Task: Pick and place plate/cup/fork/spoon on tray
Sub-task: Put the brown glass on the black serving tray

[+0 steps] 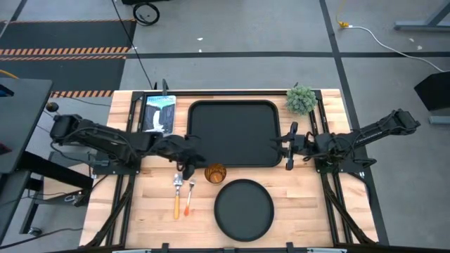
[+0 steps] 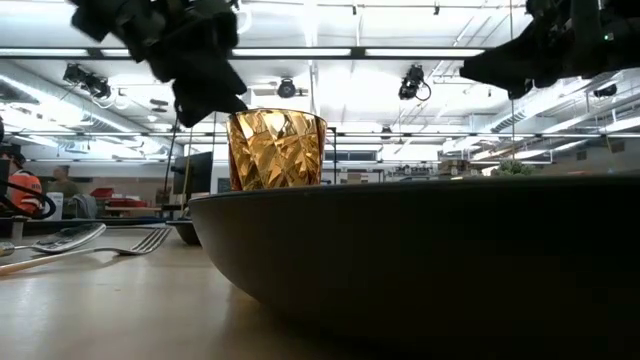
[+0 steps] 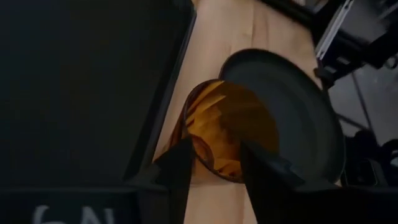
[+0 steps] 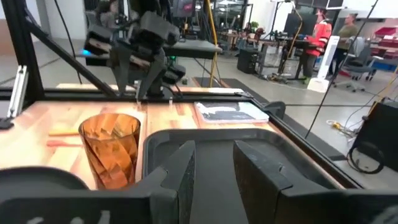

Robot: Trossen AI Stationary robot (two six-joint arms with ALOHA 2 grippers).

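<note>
The left gripper (image 1: 187, 169) hovers just above the small amber-brown translucent cup (image 1: 215, 173), its 2 fingers (image 3: 179, 171) spread apart and straddling the near rim in the left wrist view; nothing is grasped. The cup stands upright on the wooden table (image 1: 295, 204), between the large black rectangular tray (image 1: 233, 133) and the round matte black plate (image 1: 243, 209), close to both.

Judged step: grasp the cup for transfer to the tray.

1. Centre the cup between the released fingers before descending; 1 finger should pass outside the wall, the other either inside the rim or outside the opposite wall.
2. Descend vertically to avoid tipping the cup toward the plate rim.
3. Close gently; the faceted wall looks smooth and may slip.
4. Lift clear of the tray lip before moving over it.

The orange-handled fork (image 1: 188, 198) and yellow-handled spoon (image 1: 177, 197) lie on the table beside the cup. The right gripper (image 1: 290, 145) waits at the tray's right edge, fingers apart, empty
</note>
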